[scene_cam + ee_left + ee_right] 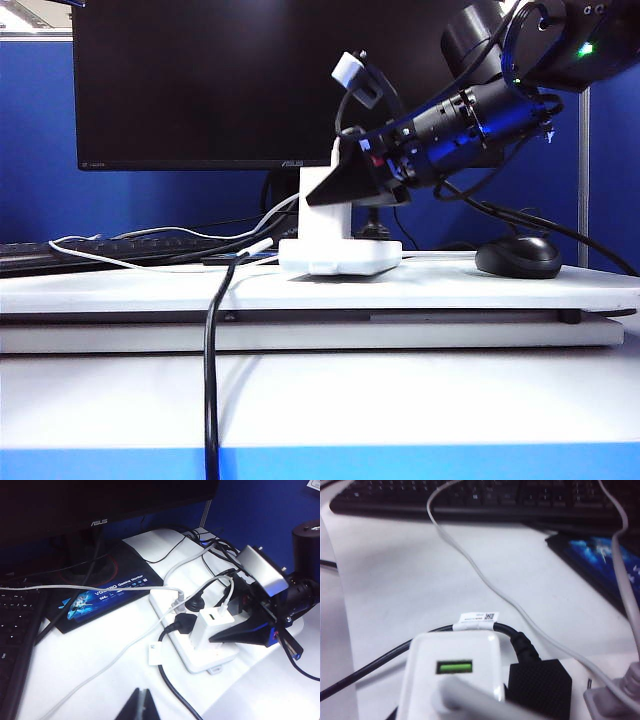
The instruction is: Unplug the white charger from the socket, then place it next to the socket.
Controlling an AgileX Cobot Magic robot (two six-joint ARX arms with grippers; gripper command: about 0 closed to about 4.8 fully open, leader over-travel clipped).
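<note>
The white charger [325, 215] stands upright, plugged into the flat white socket [340, 258] on the desk. My right gripper [318, 198] reaches down from the right with its black fingers [240, 632] shut on the charger's sides. The left wrist view shows the charger [210, 625] on the socket [200, 655] next to a black plug [182, 622]. In the right wrist view the charger [452, 680] fills the space between the right gripper's jaws [452, 715], its thin cable blurred in front. My left gripper [142, 696] hovers shut and empty over the bare desk, short of the socket.
A black monitor [250, 80] stands behind the socket, a keyboard [60, 255] to the left and a black mouse [518, 257] to the right. A black cable [212, 380] hangs over the desk's front edge. White and grey cables [100, 587] cross the desk.
</note>
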